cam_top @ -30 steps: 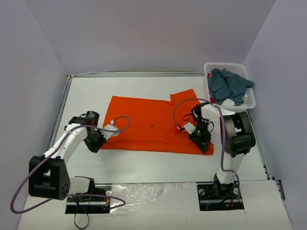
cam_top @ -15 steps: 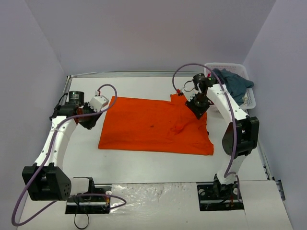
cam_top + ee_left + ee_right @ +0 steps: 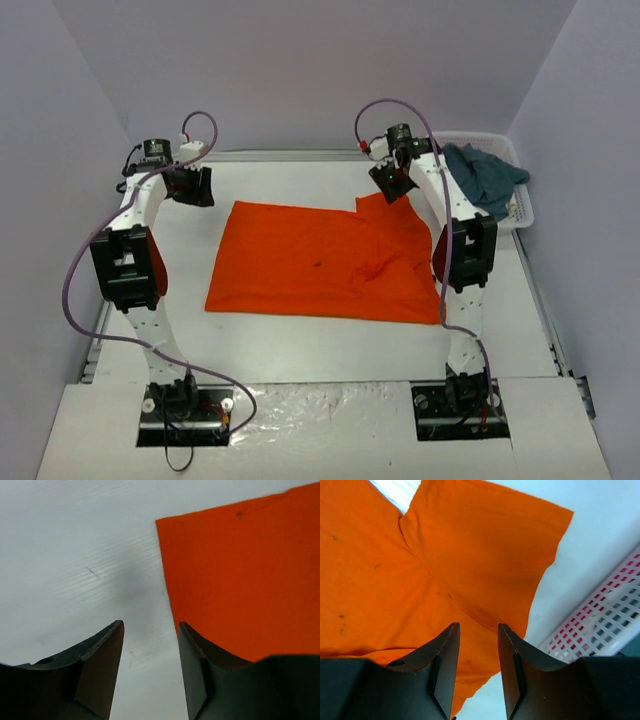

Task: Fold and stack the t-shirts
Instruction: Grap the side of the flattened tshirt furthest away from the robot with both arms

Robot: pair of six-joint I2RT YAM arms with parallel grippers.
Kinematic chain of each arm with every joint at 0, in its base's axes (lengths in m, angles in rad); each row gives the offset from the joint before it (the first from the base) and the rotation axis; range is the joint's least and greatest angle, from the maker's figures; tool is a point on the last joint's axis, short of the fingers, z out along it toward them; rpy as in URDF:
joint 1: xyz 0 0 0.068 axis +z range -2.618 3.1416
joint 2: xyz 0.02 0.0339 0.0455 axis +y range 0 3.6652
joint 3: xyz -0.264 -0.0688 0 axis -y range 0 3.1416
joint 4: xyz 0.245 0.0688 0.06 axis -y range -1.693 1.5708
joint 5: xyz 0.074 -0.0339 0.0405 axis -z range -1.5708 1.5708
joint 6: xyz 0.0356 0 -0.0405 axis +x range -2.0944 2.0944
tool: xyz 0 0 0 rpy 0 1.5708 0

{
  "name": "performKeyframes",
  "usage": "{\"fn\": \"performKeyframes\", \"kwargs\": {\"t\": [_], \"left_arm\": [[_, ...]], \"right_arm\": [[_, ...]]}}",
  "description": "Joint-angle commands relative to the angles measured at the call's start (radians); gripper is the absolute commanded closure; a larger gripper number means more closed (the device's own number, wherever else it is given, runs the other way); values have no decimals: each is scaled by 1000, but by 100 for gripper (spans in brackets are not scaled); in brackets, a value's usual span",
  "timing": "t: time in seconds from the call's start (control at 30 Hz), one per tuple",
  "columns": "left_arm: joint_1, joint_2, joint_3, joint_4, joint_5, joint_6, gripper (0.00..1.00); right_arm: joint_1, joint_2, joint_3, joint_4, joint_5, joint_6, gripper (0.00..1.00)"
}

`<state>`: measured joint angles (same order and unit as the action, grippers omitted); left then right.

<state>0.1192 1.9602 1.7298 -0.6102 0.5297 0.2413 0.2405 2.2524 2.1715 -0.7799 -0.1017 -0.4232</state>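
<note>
The orange t-shirt (image 3: 320, 262) lies spread on the white table, folded to a rough rectangle, with one sleeve sticking out at its far right. My left gripper (image 3: 190, 187) is open and empty, raised just beyond the shirt's far left corner (image 3: 162, 522). My right gripper (image 3: 388, 181) is open and empty, raised over the far right sleeve (image 3: 485, 555). The teal-blue t-shirt (image 3: 480, 178) lies bunched in the white lattice basket (image 3: 524, 212) at the far right.
The basket's lattice wall (image 3: 605, 625) shows close beside my right fingers. Grey walls enclose the table on three sides. A metal rail (image 3: 280, 153) runs along the table's far edge.
Both arms have swung from the shirt's near edge up to its far corners and stretched out. The shirt's near left part still lies much as it did.
</note>
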Motion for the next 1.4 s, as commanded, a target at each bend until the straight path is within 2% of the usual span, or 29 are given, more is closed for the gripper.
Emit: {"fn": "performKeyframes", "kwargs": {"t": [0.0,0.17,0.37,0.57,0.73,1.17,1.37], "left_arm": [[10,109,120,-31,92,-62,53],[19,219,235,-14,159,-103,52],[17,292,280,46,213,-160,50],[13,394,362,44,240,-189,49],[5,491,506,-17,253,-195,49],[-68,556,560,-54,224,-160,49],[-93,560,556,-105,107,-105,51]], "right_arm": [[-9,6,47,-45,-3,8,67],[-17,-10,-71,-45,-73,-20,68],[-26,-33,-203,-28,-105,-46,69],[-29,-17,-225,-19,-107,-42,69],[-29,-13,-214,-21,-109,-40,68],[-32,-24,-234,-21,-75,-54,68],[-40,-48,-245,-21,-59,-68,68]]}}
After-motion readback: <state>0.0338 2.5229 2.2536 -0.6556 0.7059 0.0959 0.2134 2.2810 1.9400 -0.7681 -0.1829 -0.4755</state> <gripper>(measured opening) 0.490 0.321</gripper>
